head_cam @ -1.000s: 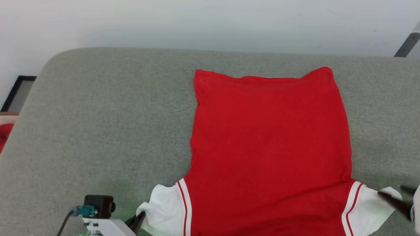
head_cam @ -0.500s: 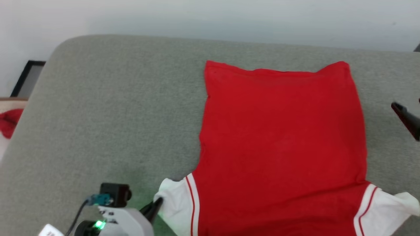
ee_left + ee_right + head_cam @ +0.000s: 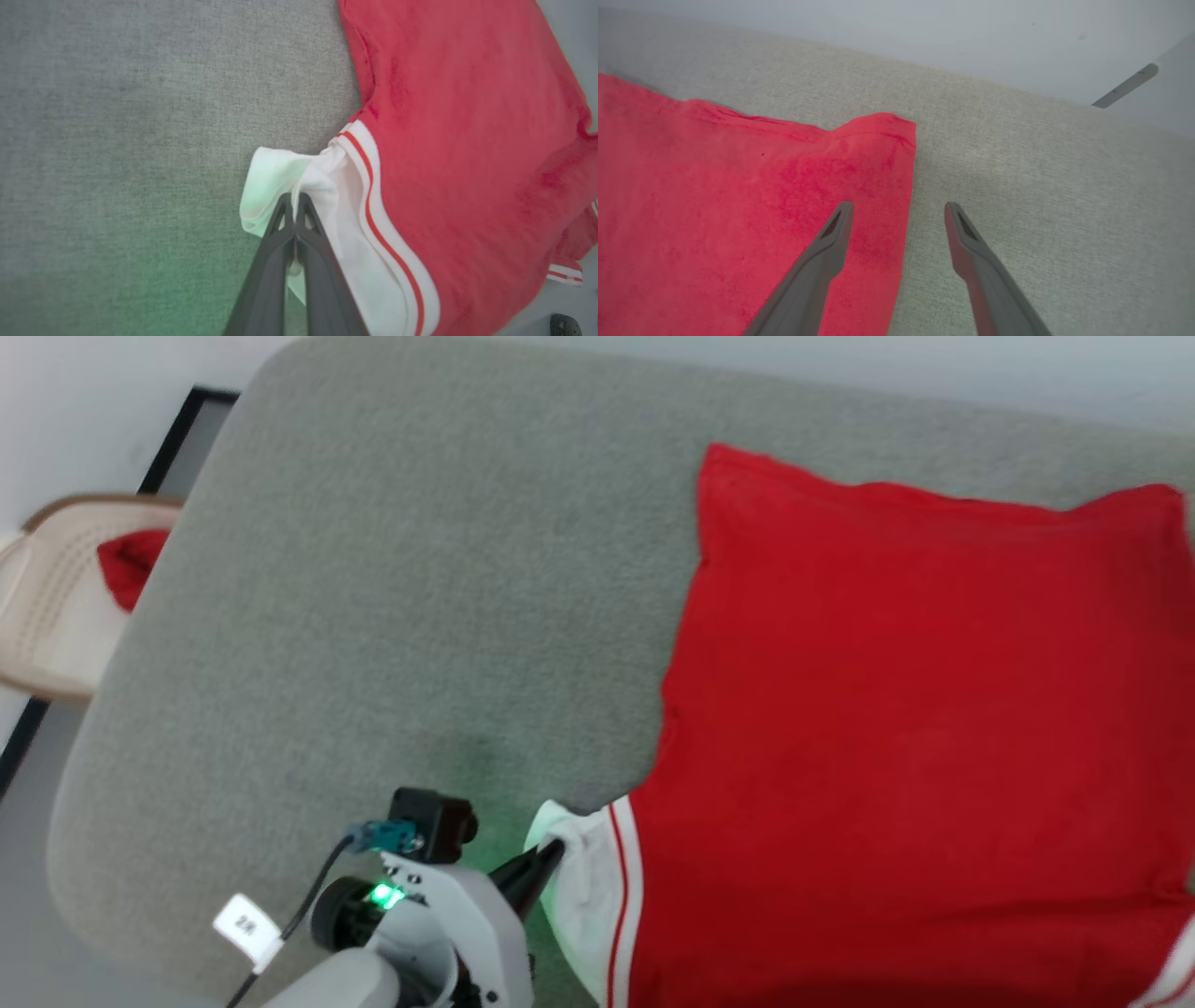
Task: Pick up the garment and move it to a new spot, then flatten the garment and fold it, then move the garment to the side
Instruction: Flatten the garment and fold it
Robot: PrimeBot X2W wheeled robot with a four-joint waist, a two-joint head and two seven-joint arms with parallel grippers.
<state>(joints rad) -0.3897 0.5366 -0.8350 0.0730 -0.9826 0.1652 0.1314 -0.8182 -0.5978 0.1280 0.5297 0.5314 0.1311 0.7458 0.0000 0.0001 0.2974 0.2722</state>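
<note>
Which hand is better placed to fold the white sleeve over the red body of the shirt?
Probably left. The left hand is shut on the white sleeve of the garment; the right hand is open, holding nothing, above its red edge.

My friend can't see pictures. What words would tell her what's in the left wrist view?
The left gripper is pinched shut on the white sleeve of a red shirt. The shirt lies spread on a grey cloth-covered table.
</note>
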